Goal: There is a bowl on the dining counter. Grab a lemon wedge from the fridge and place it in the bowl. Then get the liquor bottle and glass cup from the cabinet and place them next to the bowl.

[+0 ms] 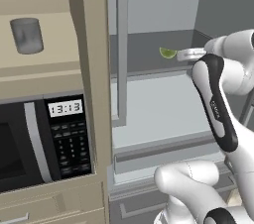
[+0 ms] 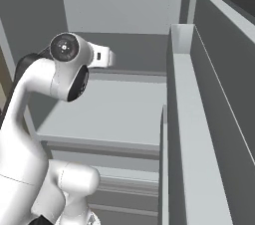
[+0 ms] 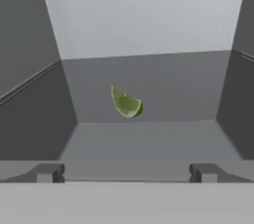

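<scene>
Jaws wide apart and empty, gripper (image 3: 127, 173) facing lemon wedge (image 3: 126, 103) on fridge shelf (image 3: 144, 86), apparently not touching, glass cup (image 1: 27, 35) in cabinet

"13:13" on the microwave (image 1: 44, 141) display (image 1: 65, 108)
</scene>
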Robot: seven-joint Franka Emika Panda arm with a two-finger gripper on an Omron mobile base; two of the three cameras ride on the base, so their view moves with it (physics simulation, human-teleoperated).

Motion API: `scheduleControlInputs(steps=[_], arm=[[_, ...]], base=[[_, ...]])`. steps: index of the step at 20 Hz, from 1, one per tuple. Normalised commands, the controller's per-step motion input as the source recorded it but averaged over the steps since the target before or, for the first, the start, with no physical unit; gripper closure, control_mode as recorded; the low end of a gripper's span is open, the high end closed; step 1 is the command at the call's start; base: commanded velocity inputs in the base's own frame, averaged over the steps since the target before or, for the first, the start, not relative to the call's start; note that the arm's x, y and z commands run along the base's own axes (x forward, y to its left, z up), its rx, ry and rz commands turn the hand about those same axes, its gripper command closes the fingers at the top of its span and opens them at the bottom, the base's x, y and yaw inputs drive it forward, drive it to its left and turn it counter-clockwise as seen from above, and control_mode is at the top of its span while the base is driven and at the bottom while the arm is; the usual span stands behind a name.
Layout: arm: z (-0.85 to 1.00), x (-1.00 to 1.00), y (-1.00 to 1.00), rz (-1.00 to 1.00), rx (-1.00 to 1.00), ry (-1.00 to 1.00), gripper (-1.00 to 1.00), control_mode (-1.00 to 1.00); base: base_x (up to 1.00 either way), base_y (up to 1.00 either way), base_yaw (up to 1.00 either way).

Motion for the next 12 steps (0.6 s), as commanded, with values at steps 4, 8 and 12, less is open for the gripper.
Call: scheduleControlInputs(steps=[4, 8, 12], arm=[[0.0, 0.18, -0.07, 0.01, 0.0, 0.0, -1.0, -1.0], [0.0, 0.19, -0.08, 0.0, 0.0, 0.02, -1.0, -1.0], [0.0, 0.25, -0.01, 0.0, -0.01, 0.05, -1.0, -1.0]], base=[[0.0, 0.0, 0.0], [0.0, 0.0, 0.0], [0.0, 0.0, 0.0]])
